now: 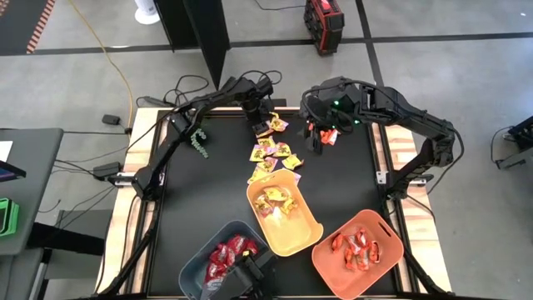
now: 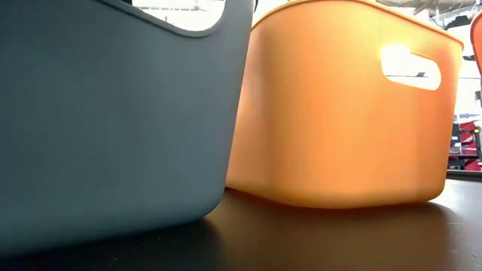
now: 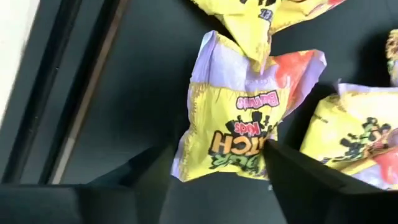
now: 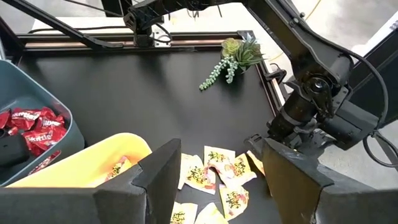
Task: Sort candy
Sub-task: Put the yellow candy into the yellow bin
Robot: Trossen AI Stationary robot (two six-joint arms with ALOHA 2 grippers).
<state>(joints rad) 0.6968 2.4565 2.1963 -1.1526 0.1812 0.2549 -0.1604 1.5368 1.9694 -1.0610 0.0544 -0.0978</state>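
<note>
Black table top [image 1: 208, 192] fills the middle, with grey floor around it. Low over the far end, the left gripper [image 3: 217, 165] has its two fingers spread on each side of a yellow candy [image 3: 239, 121] with pink marks; I cannot tell if it is squeezing yet. More yellow candies [image 1: 275, 152] lie just beside it. Near it on the other side is the right gripper [image 1: 321, 133], fingers apart, with an orange-red candy [image 1: 330, 137] on the table well below it. Farther off sit the yellow bin [image 1: 287, 237], the orange bin [image 1: 333, 267] and the blue-grey bin [image 1: 193, 268], each with candy inside.
</note>
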